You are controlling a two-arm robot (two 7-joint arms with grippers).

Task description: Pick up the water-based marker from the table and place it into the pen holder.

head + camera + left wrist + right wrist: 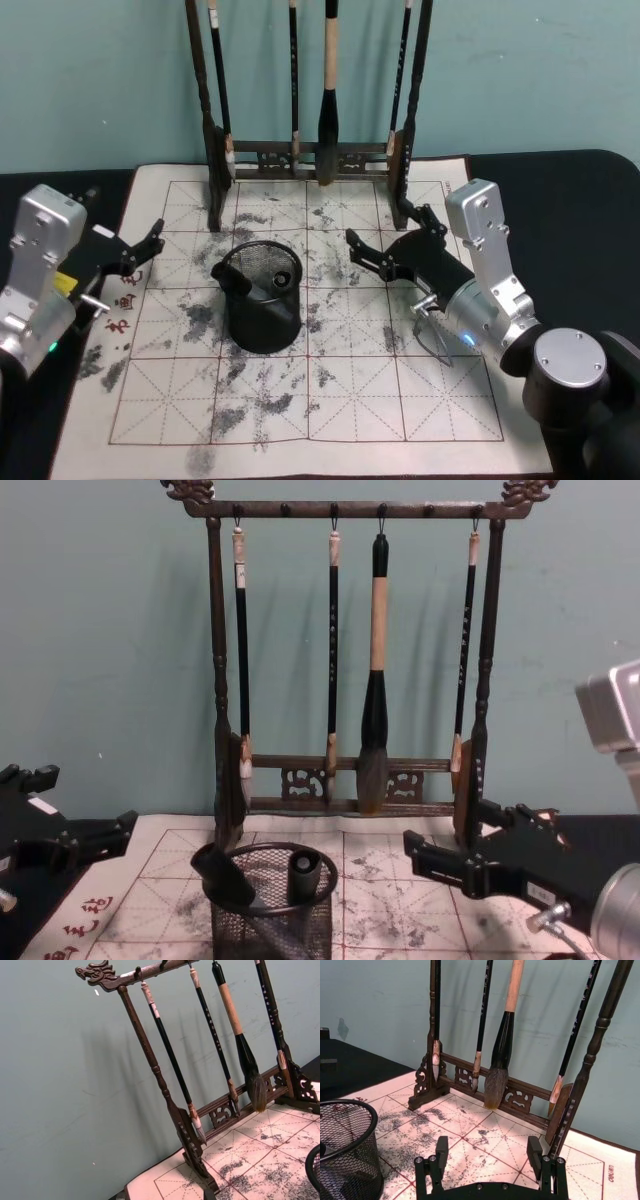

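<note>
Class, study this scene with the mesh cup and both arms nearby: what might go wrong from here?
1. The open right pincer sits low beside the black wire-mesh pen holder; a sideways swing might tip it.
2. The thick black-capped marker leans over the rim, so a knock could spill it.
3. The tall dark wooden brush rack stands just behind the right pincer; lifting back may snag it.

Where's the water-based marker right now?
The water-based marker stands inside the pen holder at the mat's centre, in front of the brush rack, between both open grippers.
</note>
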